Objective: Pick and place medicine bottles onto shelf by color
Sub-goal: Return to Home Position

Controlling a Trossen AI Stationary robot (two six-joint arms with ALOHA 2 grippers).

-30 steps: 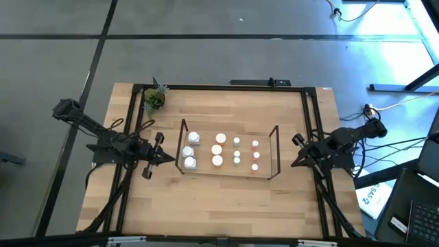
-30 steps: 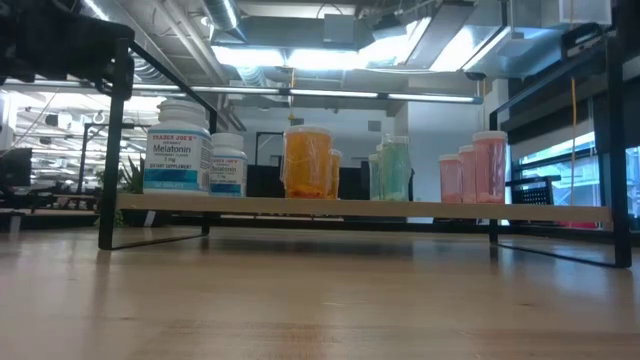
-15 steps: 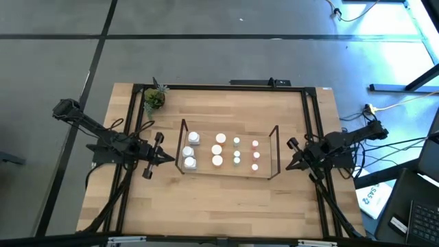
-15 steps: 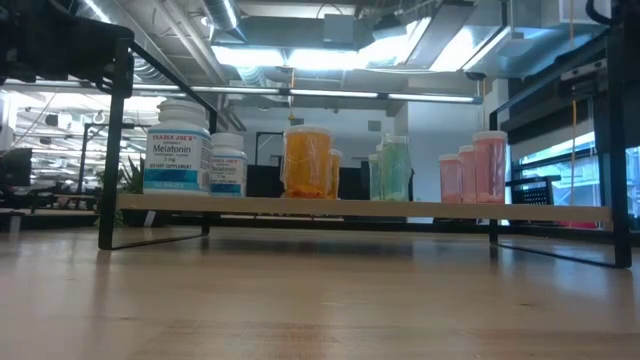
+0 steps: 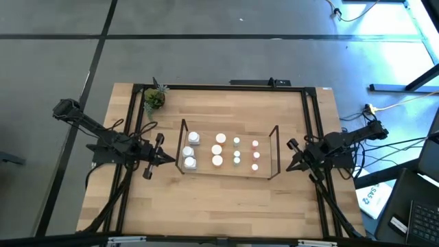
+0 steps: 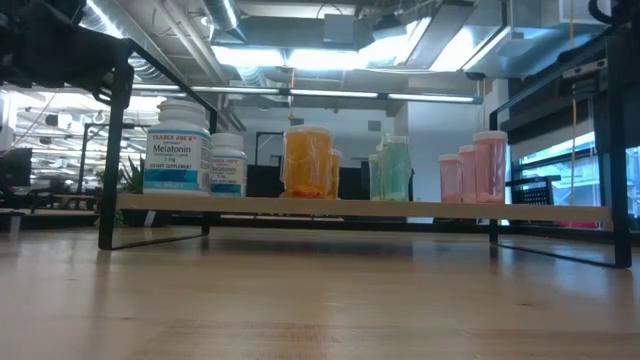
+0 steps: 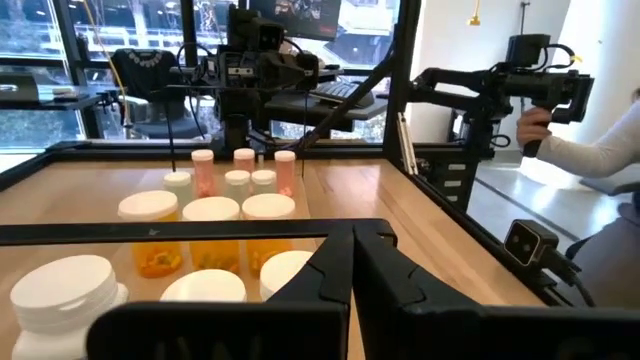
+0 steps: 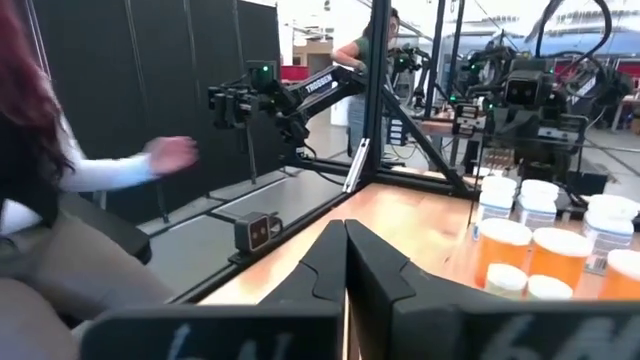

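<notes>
The black wire shelf [image 5: 276, 130] with its light wood surface [image 6: 330, 207] stands mid-table. On it the bottles stand upright on their bases in groups: white [image 5: 190, 151] [image 6: 177, 150] at the left, then orange [image 5: 218, 149] [image 6: 307, 161], teal [image 5: 236, 152] [image 6: 393, 168] and pink [image 5: 255, 155] [image 6: 480, 165] at the right. My left gripper [image 5: 169, 158] [image 7: 350, 262] is shut and empty just left of the shelf. My right gripper [image 5: 289, 163] [image 8: 345, 258] is shut and empty just right of the shelf.
A small green potted plant [image 5: 154, 99] stands at the table's far left corner. A black frame [image 5: 226, 86] edges the table. In the wrist views, people sit beyond the table's sides [image 8: 60, 200] [image 7: 590, 150].
My right gripper has moved a little toward the table's left, closer to the shelf's right end. The bottles and the shelf have stayed put.
</notes>
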